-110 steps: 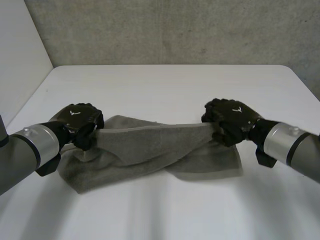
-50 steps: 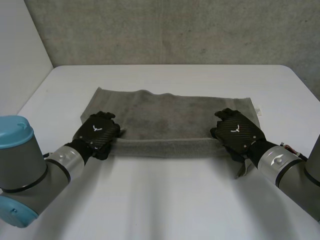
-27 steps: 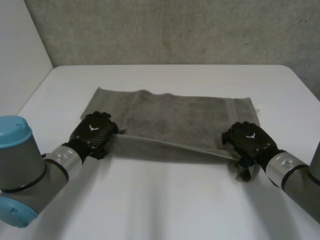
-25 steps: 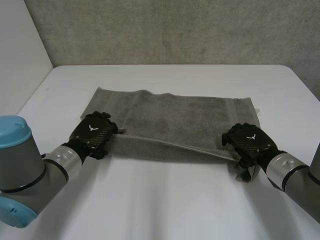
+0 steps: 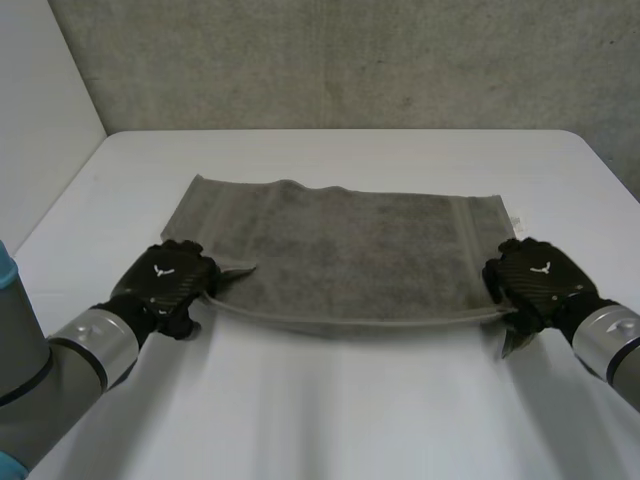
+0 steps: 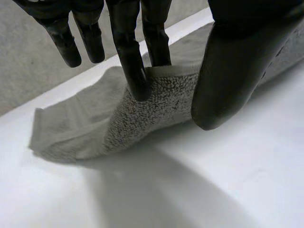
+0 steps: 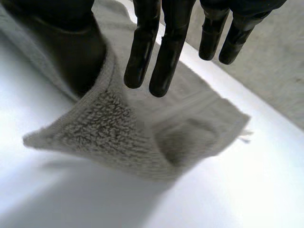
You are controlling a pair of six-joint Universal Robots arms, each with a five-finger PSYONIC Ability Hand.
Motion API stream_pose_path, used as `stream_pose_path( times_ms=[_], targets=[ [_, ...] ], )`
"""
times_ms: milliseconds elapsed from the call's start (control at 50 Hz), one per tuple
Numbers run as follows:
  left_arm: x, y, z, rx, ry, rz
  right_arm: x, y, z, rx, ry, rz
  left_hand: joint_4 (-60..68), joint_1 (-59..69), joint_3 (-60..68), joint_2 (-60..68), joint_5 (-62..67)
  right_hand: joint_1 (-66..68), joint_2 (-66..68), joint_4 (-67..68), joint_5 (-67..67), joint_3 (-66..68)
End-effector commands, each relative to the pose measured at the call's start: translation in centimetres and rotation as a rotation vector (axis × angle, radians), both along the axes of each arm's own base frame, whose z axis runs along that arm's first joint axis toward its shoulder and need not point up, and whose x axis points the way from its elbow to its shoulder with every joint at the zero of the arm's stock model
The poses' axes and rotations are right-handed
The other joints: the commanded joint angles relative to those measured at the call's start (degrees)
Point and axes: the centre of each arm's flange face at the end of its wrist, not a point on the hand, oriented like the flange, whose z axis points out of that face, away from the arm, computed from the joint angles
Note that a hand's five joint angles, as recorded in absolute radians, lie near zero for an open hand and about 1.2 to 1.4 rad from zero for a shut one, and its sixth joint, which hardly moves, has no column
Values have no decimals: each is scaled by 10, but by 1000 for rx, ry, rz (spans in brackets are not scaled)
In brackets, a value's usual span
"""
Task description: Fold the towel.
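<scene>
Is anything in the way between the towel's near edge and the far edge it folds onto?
Nothing visible. The left robot hand and the right robot hand each pinch a near corner of the towel, and no object lies on the cloth up to its far edge.

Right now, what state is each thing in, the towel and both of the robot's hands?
towel: spread out, not yet folded; far edge lying on the table, near edge lifted.
left hand: shut, fingers pinching the towel's near left corner.
right hand: shut, pinching the towel's near right corner.
</scene>
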Motion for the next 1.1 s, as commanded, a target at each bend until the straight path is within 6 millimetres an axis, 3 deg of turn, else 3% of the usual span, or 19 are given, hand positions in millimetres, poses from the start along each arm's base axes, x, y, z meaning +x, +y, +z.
stream_pose_path(
  times_ms=[20, 200, 320, 340, 380, 520, 560, 640, 680, 780, 880, 1000, 1100],
  targets=[
    [0, -1, -1, 34, 49, 21, -3, 3, 9, -70, 66, 4, -30, 4, -25, -4, 0, -110, -112, -4, -111, -4],
    [0, -6, 3, -5, 60, 24, -2, 4, 7, -67, 76, -2, -30, 1, -25, -7, -3, -155, -158, -4, -157, -4],
    [-1, -6, 4, -25, 48, 20, -9, -5, 7, -101, 77, -29, -30, 4, -25, -4, 0, -86, -89, -4, -88, -4],
    [0, -6, 2, -23, 43, 19, -10, -6, 7, -101, 75, -29, -30, 4, -25, -4, 0, -7, -9, -4, -8, -4],
    [0, -5, 1, -21, 36, 15, -11, -7, 6, -100, 75, -30, -30, 2, -25, -6, -2, 29, 27, -4, 28, -4],
    [-5, -1, -2, -40, -2, -33, -9, -6, 7, -101, 71, -18, -30, -20, -25, -28, -23, -1, -3, -4, -2, -4],
    [-11, 2, 0, -71, -35, -73, -7, -4, 7, -98, 71, -13, -30, -142, -25, -150, -146, -7, -10, -4, -9, -4],
    [-19, 3, 6, -145, -94, -140, -7, -4, 6, -96, 70, -12, -30, -186, -25, -194, -190, -19, -22, -4, -21, -4],
    [-24, -4, 11, -229, -172, -215, -7, -4, 6, -96, 70, -12, -30, -275, -25, -283, -279, -23, -25, -4, -24, -4],
    [-22, -21, 13, -320, -299, -295, -7, -3, 6, -94, 70, -10, -30, -294, -25, -302, -298, -28, -30, -4, -29, -4],
    [-10, -32, 11, -263, -403, -367, -7, -2, 5, -88, 69, -9, -30, -289, -25, -297, -293, -29, -32, -4, -31, -4],
    [-14, -22, 5, -136, -407, -560, -7, -3, 5, -90, 69, -9, -30, -270, -25, -278, -274, -34, -37, -4, -36, -4],
    [-15, -15, 5, -130, -406, -670, -7, -3, 5, -90, 69, -10, -30, -272, -25, -280, -276, -34, -37, -4, -36, -4]
  ],
)
